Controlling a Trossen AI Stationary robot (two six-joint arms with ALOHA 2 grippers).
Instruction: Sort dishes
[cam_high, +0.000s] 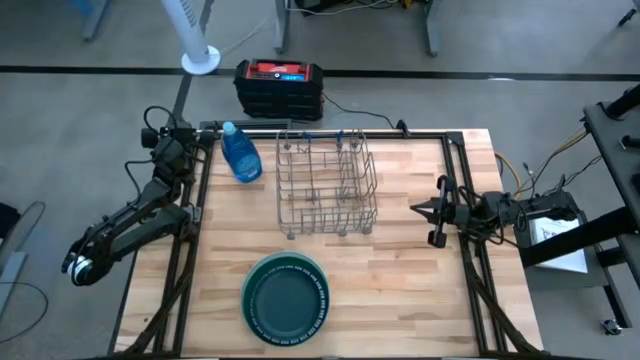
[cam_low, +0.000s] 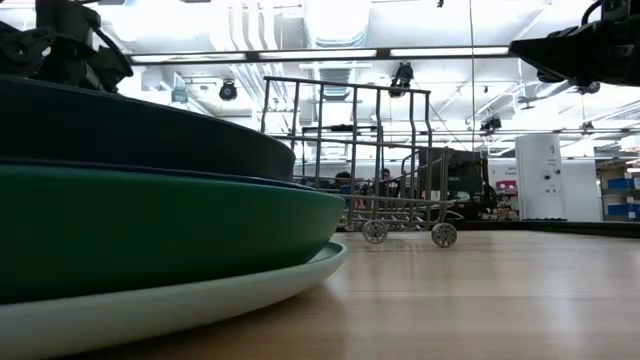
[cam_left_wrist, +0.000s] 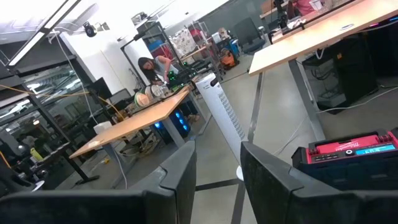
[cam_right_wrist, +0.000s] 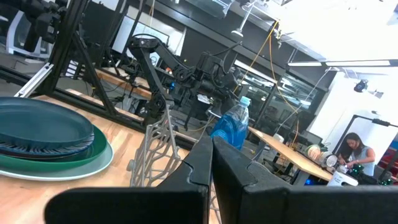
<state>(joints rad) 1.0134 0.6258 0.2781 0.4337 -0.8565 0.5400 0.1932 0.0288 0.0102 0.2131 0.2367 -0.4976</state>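
Plates (cam_high: 285, 298) sit in one stack at the near middle of the desk (cam_high: 420, 290), teal on top, a striped rim showing under it, green and a pale one below. Stacked like that, they probably await lifting one by one into the rack (cam_high: 327, 185), which stands empty behind them, slots up, a little apart from the stack. Nothing looks sorted yet.

The left arm is folded back off the desk's left edge, its claw (cam_left_wrist: 217, 180) partly open, holding nothing and aimed out at the room. The right claw (cam_high: 437, 210) hovers at the right edge, closed and empty, pointing toward the rack.

A blue bottle (cam_high: 240, 153) stands beside the rack's far left corner. Beyond the pale wood desk are other benches, a red-and-black case (cam_high: 279, 86) on the floor, and a person at work.
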